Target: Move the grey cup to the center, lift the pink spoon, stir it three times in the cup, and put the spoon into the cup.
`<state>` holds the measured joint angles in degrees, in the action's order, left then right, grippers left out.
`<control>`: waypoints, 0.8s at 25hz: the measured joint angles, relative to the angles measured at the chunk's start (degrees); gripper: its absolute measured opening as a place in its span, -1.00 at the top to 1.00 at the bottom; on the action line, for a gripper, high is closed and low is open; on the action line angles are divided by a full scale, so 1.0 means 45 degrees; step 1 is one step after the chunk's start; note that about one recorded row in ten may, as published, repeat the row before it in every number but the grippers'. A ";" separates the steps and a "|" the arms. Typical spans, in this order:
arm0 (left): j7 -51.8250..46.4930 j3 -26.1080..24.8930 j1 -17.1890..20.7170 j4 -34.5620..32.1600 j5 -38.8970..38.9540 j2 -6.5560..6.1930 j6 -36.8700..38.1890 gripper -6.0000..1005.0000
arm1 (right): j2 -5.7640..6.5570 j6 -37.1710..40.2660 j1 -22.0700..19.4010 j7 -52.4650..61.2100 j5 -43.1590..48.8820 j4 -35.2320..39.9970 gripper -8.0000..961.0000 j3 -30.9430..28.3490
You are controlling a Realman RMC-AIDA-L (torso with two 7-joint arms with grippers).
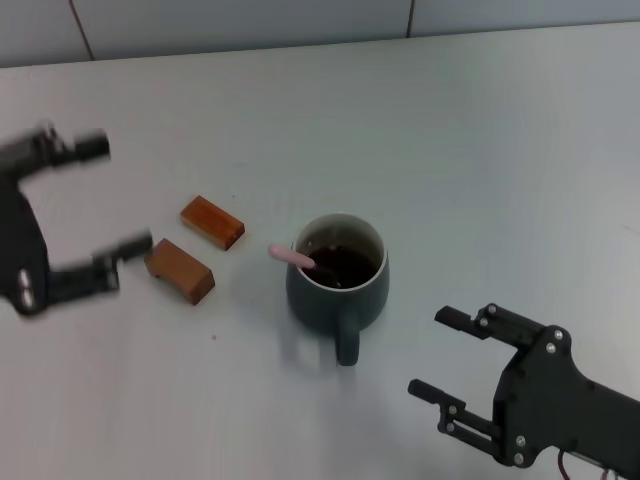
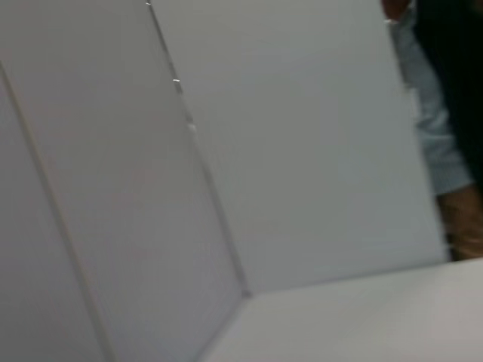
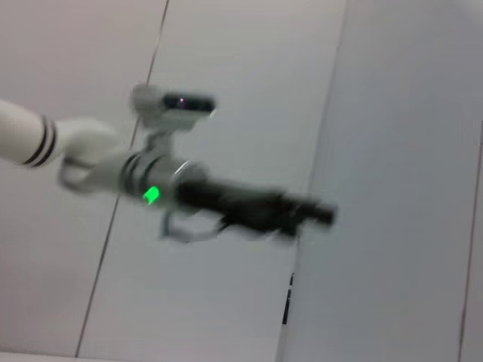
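Where the table (image 1: 480, 130) lies bare, the grey cup (image 1: 338, 283) stands mid-table, pink spoon (image 1: 292, 257) leaning inside — left pincer (image 1: 110, 200) and right pincer (image 1: 438, 352) both agape, empty, well apart.

Your head view looks forward and down from above onto the table (image 1: 480, 130), taking in the grey cup (image 1: 338, 285) near the middle and both arms, the left at the left edge and the right at the lower right corner; your left wrist view faces away from the table toward pale wall panels (image 2: 302, 136), close up; your right wrist view also faces the wall; it shares the left hand (image 3: 302, 213) with the head view.
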<state>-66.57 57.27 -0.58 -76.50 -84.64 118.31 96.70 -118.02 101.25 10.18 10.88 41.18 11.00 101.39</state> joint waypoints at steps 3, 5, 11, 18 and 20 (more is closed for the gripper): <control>0.1724 0.0342 -0.0022 0.2255 -0.0484 0.0029 0.0384 -0.59 | 0.0010 -0.0116 0.0064 0.0279 -0.0007 0.0008 -0.31 -0.0373; 0.2658 0.0742 -0.0159 0.3795 -0.0667 0.0049 0.0160 -0.59 | -0.0042 -0.0366 0.0157 0.0585 0.0005 -0.0002 -0.31 -0.0724; 0.3072 0.1181 -0.0988 0.7215 -0.0729 0.0030 -0.0866 -0.59 | -0.0088 -0.1334 0.0333 0.2208 0.0006 -0.0003 -0.31 -0.1267; 0.2209 0.1868 -0.1167 0.7632 -0.1491 0.0064 -0.1664 -0.59 | 0.0018 -0.2213 0.0033 0.3121 0.0082 -0.0023 -0.31 -0.1966; 0.2188 0.2131 -0.1178 0.7586 -0.1508 0.0062 -0.1782 -0.59 | 0.0026 -0.2516 0.0064 0.3295 0.0106 -0.0023 -0.31 -0.1924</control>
<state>-56.72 66.86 -5.88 -42.36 -91.43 118.59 88.68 -117.90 89.92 10.47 25.70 41.66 10.89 92.73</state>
